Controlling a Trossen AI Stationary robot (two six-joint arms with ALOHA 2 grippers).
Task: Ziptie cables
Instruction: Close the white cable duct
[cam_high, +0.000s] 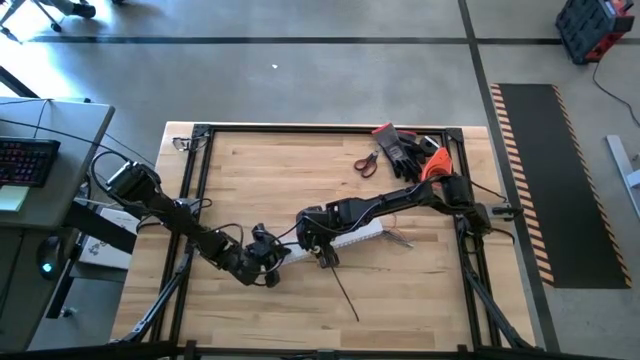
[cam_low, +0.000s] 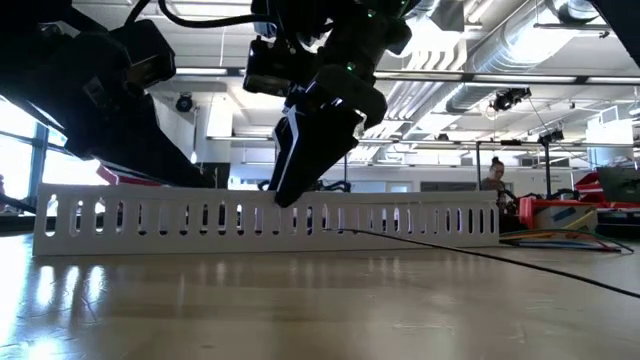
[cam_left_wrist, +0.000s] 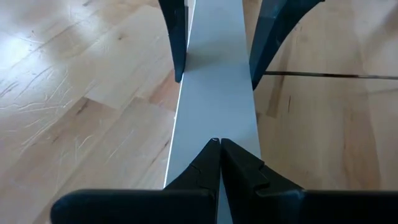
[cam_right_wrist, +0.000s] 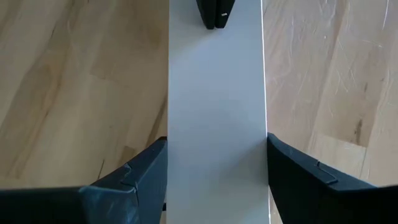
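1. The right end effector (cam_right_wrist: 216, 180) straddles the white duct (cam_high: 352, 238) near the table's middle, its fingers spread wide, one along each side wall. They grip the walls; I judge this is to steady the duct.
2. The left end effector (cam_left_wrist: 219, 152) sits just left of it over the same duct, its fingers closed tip to tip above the lid with nothing between them.
3. Thin coloured cables come out of the duct's right end, and a long dark zip tie trails from the duct toward the near edge, so zip-tying looks underway.
4. The wooden table (cam_high: 280, 180) carries scissors (cam_high: 366, 163) and gloves (cam_high: 405, 148) at its far right corner.
5. Beyond lies an open workshop with ceiling ducts; a person (cam_low: 492, 175) stands far back.
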